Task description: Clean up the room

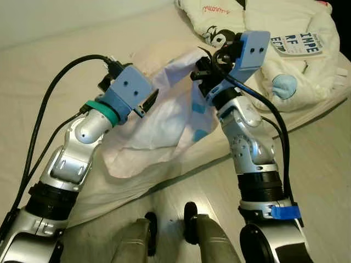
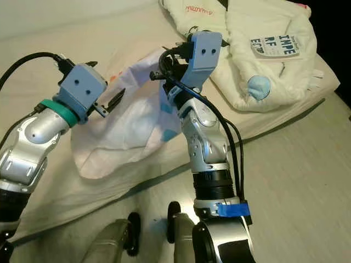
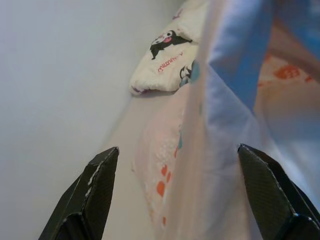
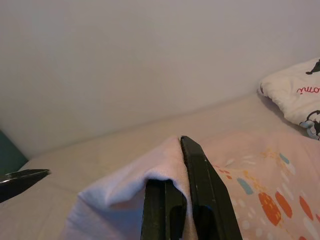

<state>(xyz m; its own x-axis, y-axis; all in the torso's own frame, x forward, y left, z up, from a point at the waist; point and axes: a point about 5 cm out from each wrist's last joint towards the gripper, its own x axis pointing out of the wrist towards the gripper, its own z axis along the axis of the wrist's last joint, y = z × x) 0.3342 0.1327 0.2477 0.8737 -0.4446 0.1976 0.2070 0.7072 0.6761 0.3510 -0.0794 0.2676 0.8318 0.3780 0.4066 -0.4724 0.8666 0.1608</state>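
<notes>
Right claw (image 4: 182, 192) pinches the pale cloth (image 4: 125, 197).

Cream bed (image 1: 49, 66) fills upper left; white printed pillows (image 1: 296, 49) upper right; pale patterned cloth (image 1: 159, 126) centre.

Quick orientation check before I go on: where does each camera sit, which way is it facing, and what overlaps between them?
Left eye view: head camera, looking down at the bed; both silver arms and the white cloth show.
Right eye view: the same scene, shifted slightly.
Left wrist view: along the open left hand, cloth between its fingers.
Right wrist view: along the right hand, shut on the cloth, facing the wall.
Shared: both wrist views show the printed pillow.
</notes>
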